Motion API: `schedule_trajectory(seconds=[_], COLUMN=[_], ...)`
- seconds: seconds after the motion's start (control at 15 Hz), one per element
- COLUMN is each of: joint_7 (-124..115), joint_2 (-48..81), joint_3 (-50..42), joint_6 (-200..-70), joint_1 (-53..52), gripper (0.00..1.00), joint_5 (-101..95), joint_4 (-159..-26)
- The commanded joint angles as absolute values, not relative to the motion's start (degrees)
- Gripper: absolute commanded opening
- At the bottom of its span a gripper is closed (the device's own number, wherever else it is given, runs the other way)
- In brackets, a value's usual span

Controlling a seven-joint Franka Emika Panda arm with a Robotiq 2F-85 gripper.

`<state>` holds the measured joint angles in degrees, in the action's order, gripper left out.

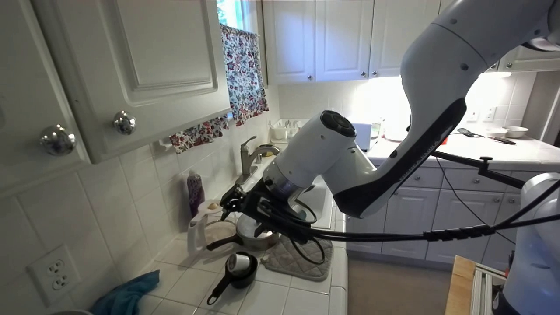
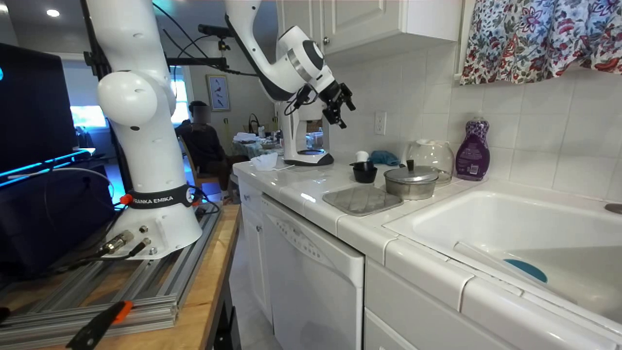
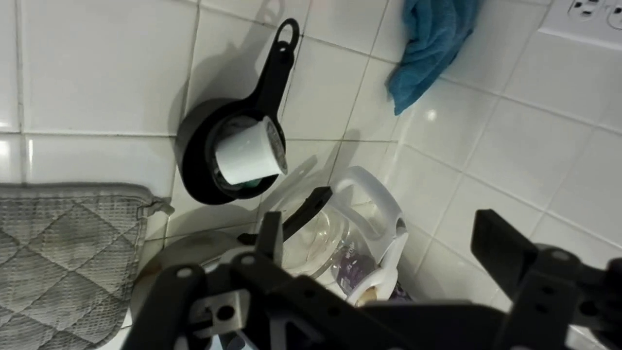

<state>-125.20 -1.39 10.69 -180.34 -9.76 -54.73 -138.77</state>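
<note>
Well above the level of the lidded metal saucepan, the black Robotiq gripper hangs over the white tiled counter, its two fingers spread wide apart and clear of everything below. From the wrist, the saucepan's black handle passes behind one fingertip, while the saucepan itself, level on the counter, is partly covered by the gripper. On the saucepan's side toward the tiled wall is a glass coffee carafe with a white handle; whether carafe and saucepan touch cannot be told. Past the carafe, farther from the saucepan, a purple dish soap bottle stands upright. Just beside the saucepan, toward the counter's front edge, lies a gray quilted potholder. On the side of the saucepan away from the white sink, black nested measuring cups sit close by, with a white coffee pod tilted inside them. Farther from the saucepan that way are a crumpled teal cloth and, farther still, a white coffee maker. Beyond the saucepan on the sink side rises a metal faucet.
</note>
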Motion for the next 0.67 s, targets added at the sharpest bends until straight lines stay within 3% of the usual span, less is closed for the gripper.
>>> schedule_trajectory(seconds=[0.0,0.4,0.47,0.6], joint_7=[-140.4,-164.4,-156.7,-160.1], joint_2=[-0.4,4.3,4.8,8.5], joint_3=[13.3,15.8,15.5,14.8], joint_6=[-177.5,-172.1,-172.7,-172.6], joint_1=[-9.9,-11.4,-11.6,-12.2], gripper=[1.00,1.00,1.00,1.00], joint_5=[-63.5,-78.7,-71.7,-78.0], joint_4=[-135.5,-133.3,-133.6,-131.9])
